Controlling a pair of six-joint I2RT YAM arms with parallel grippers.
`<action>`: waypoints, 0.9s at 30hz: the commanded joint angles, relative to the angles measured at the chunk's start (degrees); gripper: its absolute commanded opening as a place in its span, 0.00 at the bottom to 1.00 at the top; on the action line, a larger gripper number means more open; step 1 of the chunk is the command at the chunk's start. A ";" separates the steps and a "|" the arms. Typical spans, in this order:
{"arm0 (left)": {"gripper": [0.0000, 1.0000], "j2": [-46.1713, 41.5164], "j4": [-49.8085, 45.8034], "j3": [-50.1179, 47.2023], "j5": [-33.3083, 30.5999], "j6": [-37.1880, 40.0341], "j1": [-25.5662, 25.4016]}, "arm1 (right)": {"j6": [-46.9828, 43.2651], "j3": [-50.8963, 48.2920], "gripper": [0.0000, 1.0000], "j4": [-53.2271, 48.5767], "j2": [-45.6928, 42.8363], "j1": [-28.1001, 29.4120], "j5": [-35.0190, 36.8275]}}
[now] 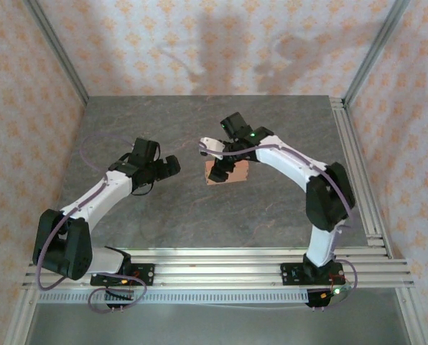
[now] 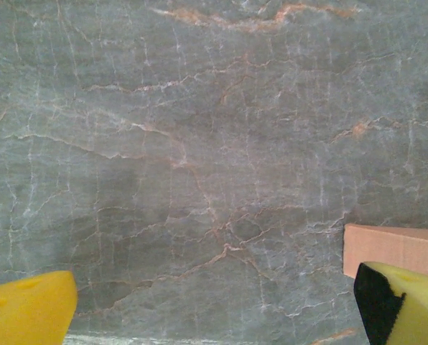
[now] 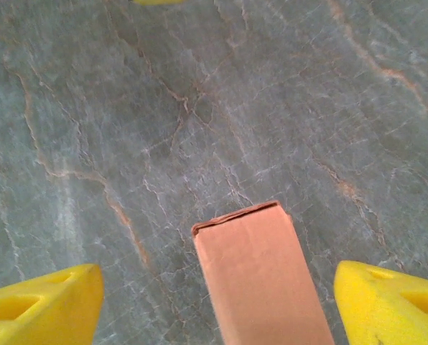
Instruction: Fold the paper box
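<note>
Salmon paper box (image 1: 227,172), folded shut, lying flat mid-desk (image 1: 199,223), right jaws spread wide either side of it without contact, left jaws open, empty, just beside it.

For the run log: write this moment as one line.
box: folded, lying on table | right gripper: open, straddling box, no contact | left gripper: open, box at its side

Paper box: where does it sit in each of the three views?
Top external: paper box near picture centre, mid-table.
Left wrist: lower right edge.
Right wrist: bottom centre, running off the bottom edge.
Shared landmark: veined grey tabletop.
</note>
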 commanded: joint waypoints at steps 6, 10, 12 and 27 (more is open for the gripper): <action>1.00 0.49 1.38 -1.43 1.76 0.17 0.26 | -6.12 8.63 0.75 -9.00 7.96 0.43 5.03; 1.00 1.06 1.53 -1.37 1.85 0.22 0.38 | -6.51 9.85 0.67 -11.05 9.45 0.63 7.16; 1.00 1.25 1.68 -1.38 2.02 0.24 0.38 | -6.29 9.73 0.58 -11.09 9.22 0.73 8.21; 1.00 1.67 1.92 -0.84 1.16 0.22 0.36 | -2.99 1.59 0.41 2.25 2.26 2.88 26.18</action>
